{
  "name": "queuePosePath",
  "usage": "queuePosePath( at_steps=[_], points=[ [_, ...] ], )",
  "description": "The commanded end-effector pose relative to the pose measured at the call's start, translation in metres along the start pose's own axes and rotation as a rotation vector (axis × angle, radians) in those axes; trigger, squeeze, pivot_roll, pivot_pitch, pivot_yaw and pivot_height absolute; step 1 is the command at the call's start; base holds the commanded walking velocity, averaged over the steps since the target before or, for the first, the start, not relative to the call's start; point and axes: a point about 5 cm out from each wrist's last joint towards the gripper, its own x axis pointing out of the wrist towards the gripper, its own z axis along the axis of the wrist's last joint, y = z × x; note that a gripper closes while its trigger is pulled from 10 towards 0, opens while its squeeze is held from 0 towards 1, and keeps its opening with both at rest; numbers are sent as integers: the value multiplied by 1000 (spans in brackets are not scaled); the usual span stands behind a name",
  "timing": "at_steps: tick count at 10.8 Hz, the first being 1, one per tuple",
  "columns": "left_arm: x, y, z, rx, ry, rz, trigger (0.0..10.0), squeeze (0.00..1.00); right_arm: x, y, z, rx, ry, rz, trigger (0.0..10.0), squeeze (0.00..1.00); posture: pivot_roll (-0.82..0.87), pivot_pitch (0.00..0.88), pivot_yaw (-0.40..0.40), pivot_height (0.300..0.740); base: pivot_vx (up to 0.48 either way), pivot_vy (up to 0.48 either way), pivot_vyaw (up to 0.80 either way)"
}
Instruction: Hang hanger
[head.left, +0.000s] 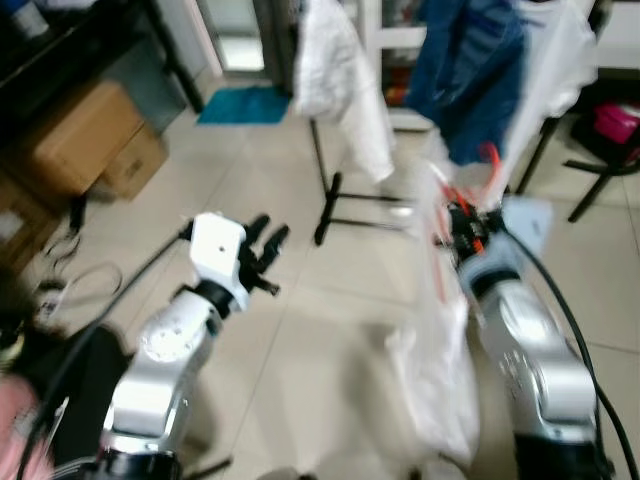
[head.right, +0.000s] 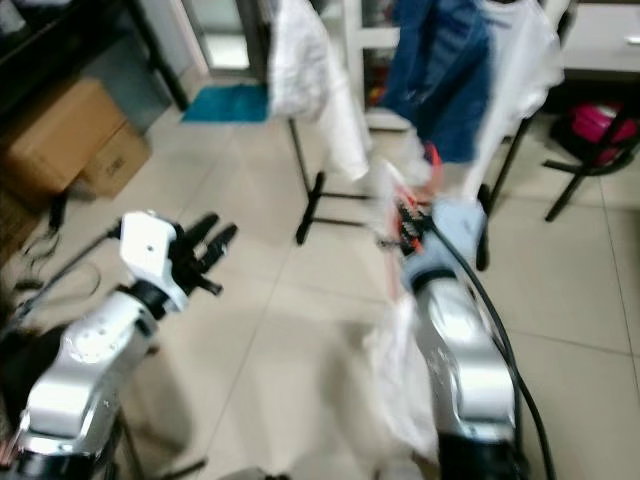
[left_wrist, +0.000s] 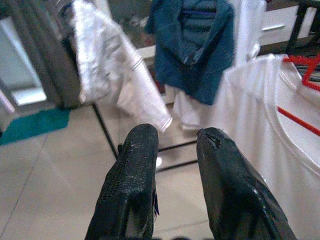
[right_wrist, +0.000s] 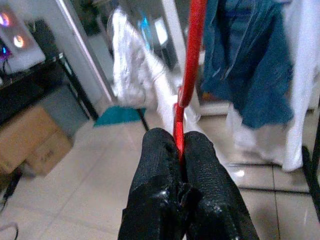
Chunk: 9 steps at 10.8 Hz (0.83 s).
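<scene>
Now red hanger (right_wrist: 192, 60) between right claw (right_wrist: 181, 145) fingers.

The floor (head.left: 330, 330) is made of big pale tiles. A black rack (head.left: 330, 205) stands on it, with a flat foot resting on the tiles. A white shirt (head.left: 345, 80) hangs from the rack, and a blue jacket (head.left: 470, 70) hangs next to it. Another white cloth (head.left: 555, 60) hangs just past the jacket. Two brown boxes (head.left: 85, 140) sit by the wall on the left, one beside the other. A small teal mat (head.left: 245, 103) lies on the floor near a doorway. Some black wires (head.left: 75, 270) curl on the tiles near the boxes. Something bright pink (head.left: 615, 122) sits far off on the right, too blurry to tell what it is.
</scene>
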Motion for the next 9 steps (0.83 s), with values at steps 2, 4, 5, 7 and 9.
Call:
queuePosePath(
  at_steps=[2,4,5,7,9],
  points=[
    [-6,0,3,-38,-7,34,10000,0,-5,6,-1,2,22,44,10000,0,-81,143,178,740,349,0,0],
    [-1,-1,4,-69,-12,37,10000,0,-9,9,-4,0,43,54,10000,0,-85,129,188,740,358,0,0],
    [1,2,6,-45,-9,48,10000,0,-7,11,-5,4,49,49,10000,0,-86,143,175,740,364,0,0],
    [-4,7,5,-47,-6,82,10000,0,-6,17,-2,-17,38,97,10000,0,-86,130,181,740,362,0,0],
    [3,5,7,-18,-10,53,10000,0,-4,19,1,-20,29,96,10000,0,-91,113,180,740,369,0,0]
  ],
)
